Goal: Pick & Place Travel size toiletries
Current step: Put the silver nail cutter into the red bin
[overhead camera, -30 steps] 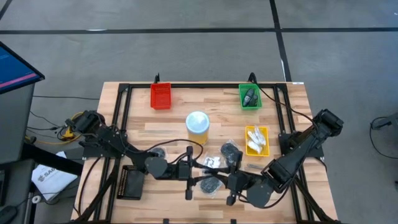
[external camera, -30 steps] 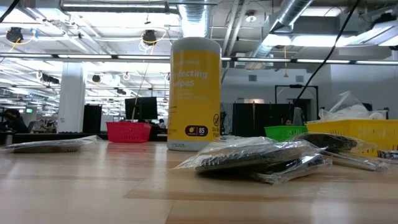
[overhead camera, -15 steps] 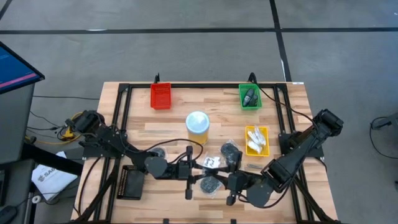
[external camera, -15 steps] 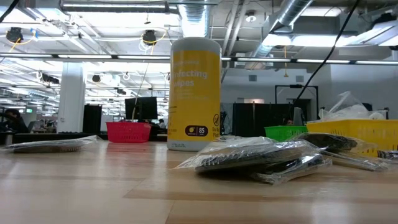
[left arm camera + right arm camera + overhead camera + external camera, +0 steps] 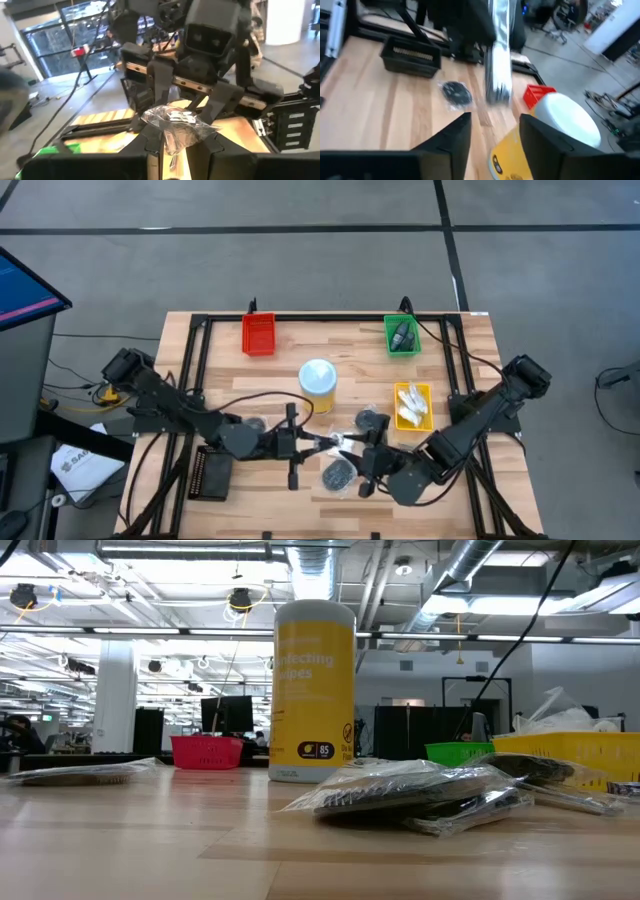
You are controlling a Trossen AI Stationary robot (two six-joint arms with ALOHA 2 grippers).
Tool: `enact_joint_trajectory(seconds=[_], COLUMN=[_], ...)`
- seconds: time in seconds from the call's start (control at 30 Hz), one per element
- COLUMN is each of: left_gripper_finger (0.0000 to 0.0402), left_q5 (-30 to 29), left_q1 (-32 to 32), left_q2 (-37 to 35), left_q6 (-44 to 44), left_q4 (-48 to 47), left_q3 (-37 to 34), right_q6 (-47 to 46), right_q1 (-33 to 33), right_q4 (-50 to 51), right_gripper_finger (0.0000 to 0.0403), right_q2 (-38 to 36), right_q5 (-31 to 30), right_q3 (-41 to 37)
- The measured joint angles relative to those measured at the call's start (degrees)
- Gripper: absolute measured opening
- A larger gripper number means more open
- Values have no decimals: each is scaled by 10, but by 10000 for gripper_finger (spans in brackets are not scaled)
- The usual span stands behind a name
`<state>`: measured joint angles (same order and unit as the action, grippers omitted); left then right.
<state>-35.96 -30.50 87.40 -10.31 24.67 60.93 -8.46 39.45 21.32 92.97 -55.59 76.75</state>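
While the left gripper (image 5: 175, 145) pinches a clear-bagged sachet (image 5: 176, 120) above the table's (image 5: 270, 375) near middle, the right gripper (image 5: 492, 135) faces it, fingers spread and empty, just right of it. Dark bagged bundles (image 5: 338, 473) lie nearby.

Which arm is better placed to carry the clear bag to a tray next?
Left, probably. The left gripper is shut on the bag, lifted off the table, while the right gripper faces it, open and empty.
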Motion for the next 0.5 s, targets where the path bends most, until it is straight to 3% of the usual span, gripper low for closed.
enact_joint_trajectory(seconds=[0.2, 0.37, 0.5], left_gripper_finger=[38, 38, 38], left_q5=[-107, -215, -241], left_q1=[0, 11, 51], left_q2=[-47, -89, -125], left_q6=[3, 21, 86], left_q4=[-94, -171, -261], left_q3=[0, 0, 0], right_q6=[-47, -89, -118], right_q1=[-11, -15, -15], right_q4=[42, 69, 82], right_gripper_finger=[203, 212, 207], right_q2=[0, 0, 1], right_q5=[1, 6, 18], right_q3=[0, 0, 0])
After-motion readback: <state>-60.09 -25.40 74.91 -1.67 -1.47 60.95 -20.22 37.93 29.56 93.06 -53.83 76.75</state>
